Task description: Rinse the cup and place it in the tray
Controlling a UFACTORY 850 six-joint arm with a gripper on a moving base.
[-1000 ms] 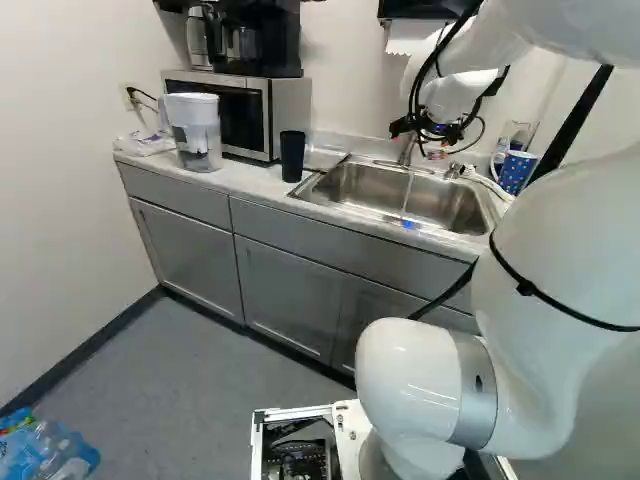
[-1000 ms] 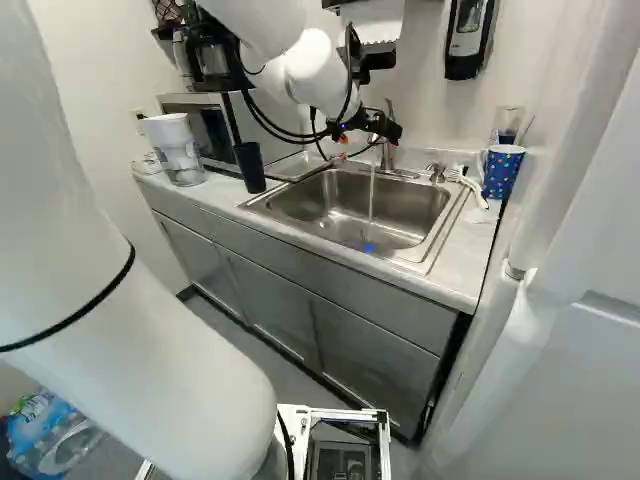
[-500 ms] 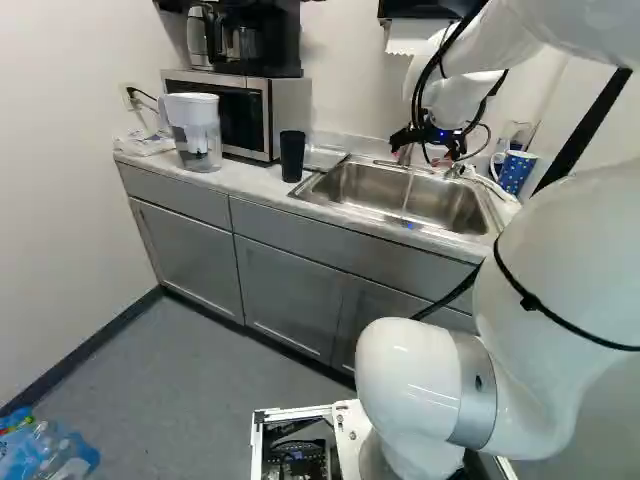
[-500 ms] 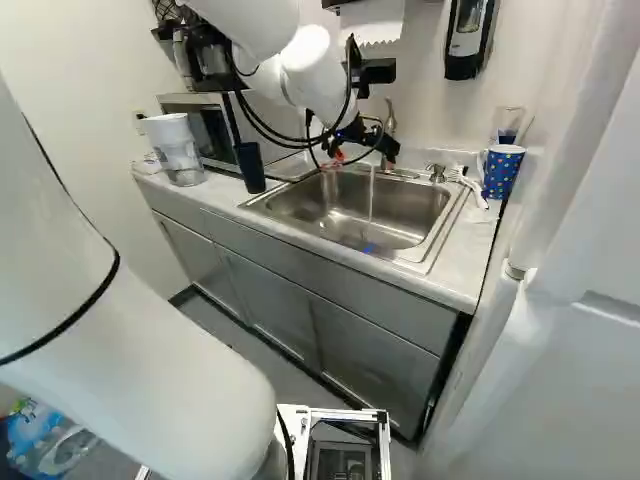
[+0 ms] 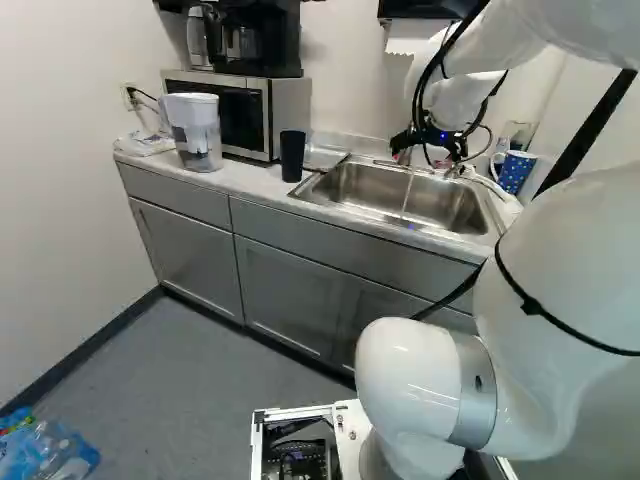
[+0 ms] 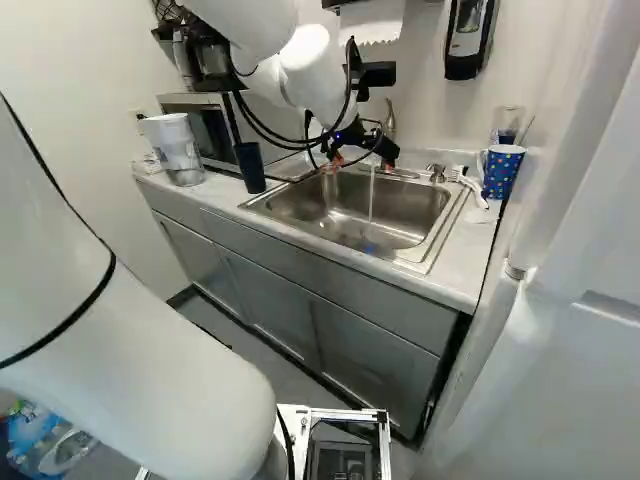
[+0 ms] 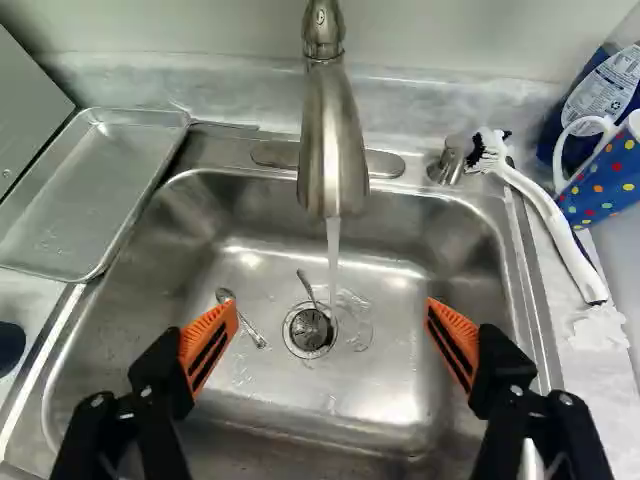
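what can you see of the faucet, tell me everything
The faucet looks like dull silver metal and stands on an oblong base plate at the back of the sink. Its spout points down over the basin, and a thin stream of water falls beside the drain. The claw is not gripping it.

the gripper (image 6: 362,165) has come down closer to the sink (image 6: 400,231) than it was a second ago
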